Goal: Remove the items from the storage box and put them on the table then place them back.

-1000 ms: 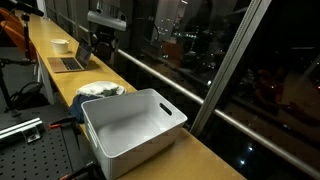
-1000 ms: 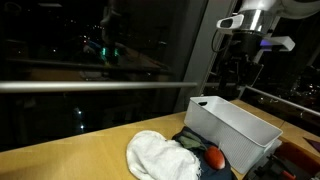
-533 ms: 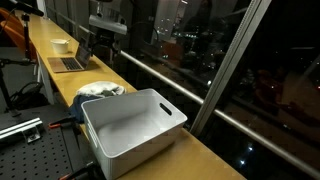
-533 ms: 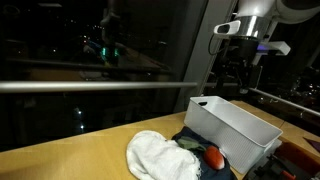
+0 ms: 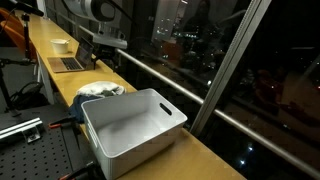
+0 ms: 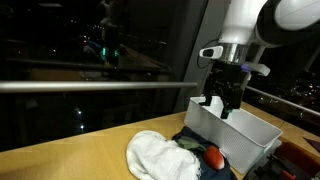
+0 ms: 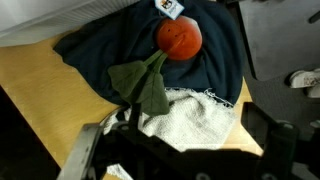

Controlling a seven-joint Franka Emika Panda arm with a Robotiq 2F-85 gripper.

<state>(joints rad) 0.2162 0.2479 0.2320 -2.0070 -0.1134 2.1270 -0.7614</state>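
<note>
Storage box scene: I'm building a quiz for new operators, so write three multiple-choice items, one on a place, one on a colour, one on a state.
1. Where does the red plush vegetable lie?
A) on the floor
B) on the dark navy garment
C) on a chair

2. What colour is the storage box?
A) black
B) red
C) white

3. How is the claw?
A) open, holding nothing
B) shut on a mug
C) shut on a pen

Answers:
1 B, the wrist view shows the plush vegetable resting on the navy fabric.
2 C, its walls are plainly white in both exterior views.
3 A, its fingers stand wide apart in the wrist view.
</note>
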